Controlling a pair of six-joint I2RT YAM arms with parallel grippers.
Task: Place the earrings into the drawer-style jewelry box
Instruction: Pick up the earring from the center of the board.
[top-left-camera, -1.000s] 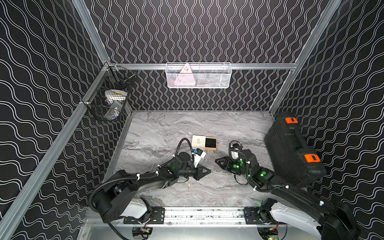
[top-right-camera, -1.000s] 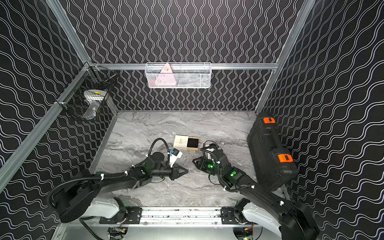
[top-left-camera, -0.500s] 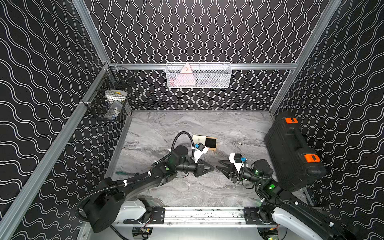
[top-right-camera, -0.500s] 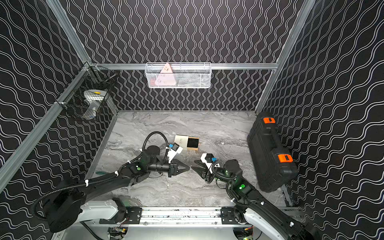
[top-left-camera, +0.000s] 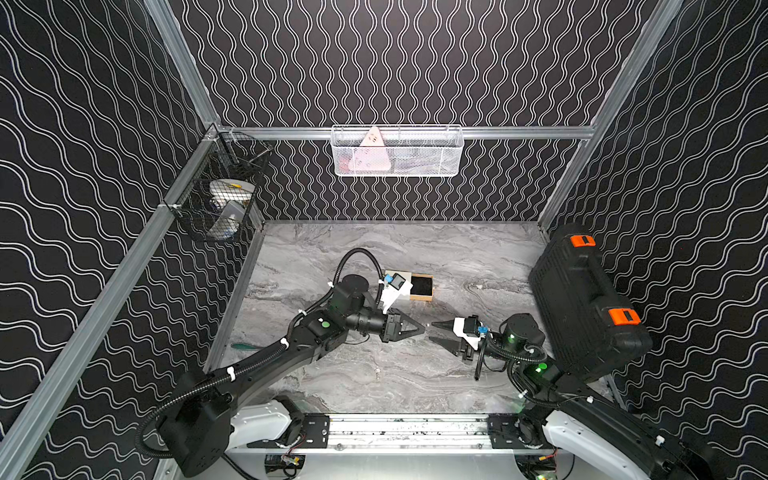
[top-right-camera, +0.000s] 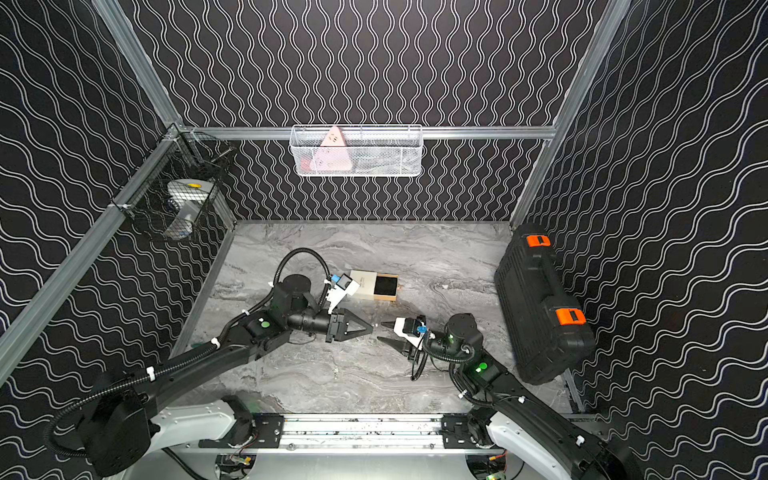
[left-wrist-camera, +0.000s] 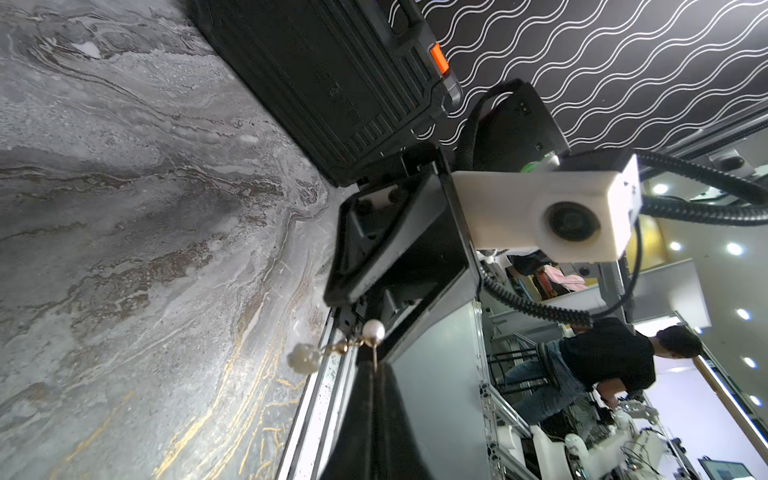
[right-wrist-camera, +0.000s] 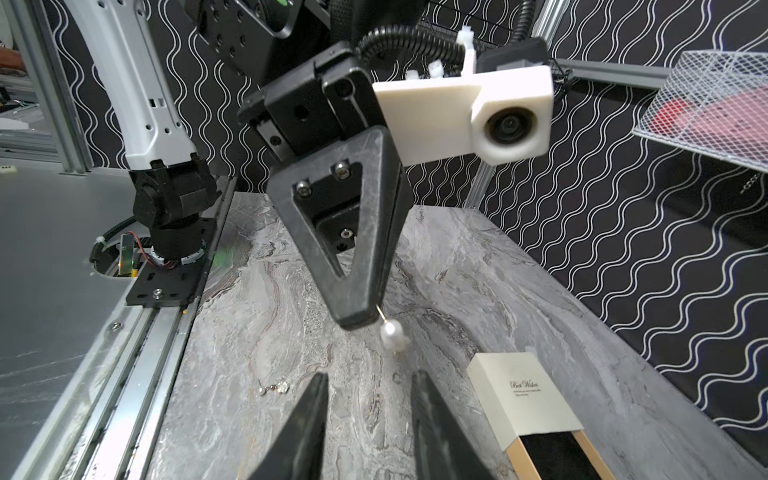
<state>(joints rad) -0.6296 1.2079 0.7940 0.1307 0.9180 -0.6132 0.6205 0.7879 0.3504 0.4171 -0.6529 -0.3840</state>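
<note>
Pearl earring (right-wrist-camera: 392, 332) hangs by its thin gold post from the very tip of the left claw (right-wrist-camera: 357, 313), which is clenched tight on that post. A pale carved drop (left-wrist-camera: 303, 357) dangles from the pearl on a short gold link. Facing it tip to tip, in the lower middle of the frame in both top views, the right claw (top-left-camera: 433, 331) stands partly open with nothing between its fingers (right-wrist-camera: 316, 399). The pearl hangs just ahead of that gap, touching neither finger. A second earring (right-wrist-camera: 274, 388) lies flat on the marble table (top-left-camera: 374, 257), beside the left claw on the side toward the front rail (top-left-camera: 407, 430). The jewelry box (right-wrist-camera: 519, 390) sits near the middle of the frame in the top views, just above the left claw. Its tan drawer (top-left-camera: 422, 286) is pulled out to the right and shows a black lining. Script on the cream sleeve reads "Best Wishes"; the smaller print beneath is too fine to read. Bare table lies between claws and box, and a black case (top-left-camera: 582, 299) with orange latches fills the right edge.
</note>
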